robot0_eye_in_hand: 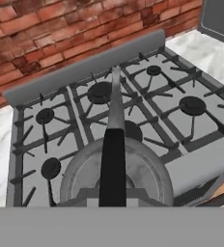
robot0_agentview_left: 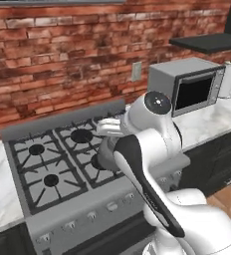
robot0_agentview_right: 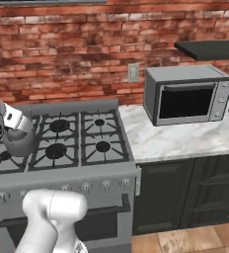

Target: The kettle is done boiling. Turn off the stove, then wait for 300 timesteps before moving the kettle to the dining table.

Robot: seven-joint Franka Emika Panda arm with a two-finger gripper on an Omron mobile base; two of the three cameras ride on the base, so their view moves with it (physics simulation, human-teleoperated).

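Note:
The dull-grey kettle (robot0_eye_in_hand: 138, 176) sits right under the hand, its dark handle (robot0_eye_in_hand: 113, 164) running up the middle of the hand view. It is over the front middle of the stove (robot0_eye_in_hand: 85, 67); whether it rests on the grate or hangs just above it I cannot tell. In the right base view my gripper (robot0_agentview_right: 17, 129) is down on top of the kettle (robot0_agentview_right: 19, 144), shut on its handle, with the fingertips themselves hidden. The arm covers most of the kettle (robot0_agentview_left: 104, 155) in the left base view. Small knobs (robot0_agentview_right: 86, 187) line the stove's front panel (robot0_agentview_right: 62, 178). The dining table is out of view.
A grey microwave (robot0_agentview_right: 185, 96) stands on the marble wall counter (robot0_agentview_right: 185, 141) to the right of the stove, over dark cabinets (robot0_agentview_right: 166, 197). Behind everything runs a brick wall (robot0_agentview_right: 87, 44). A white canister (robot0_agentview_left: 229, 77) stands beside the microwave (robot0_agentview_left: 189, 87).

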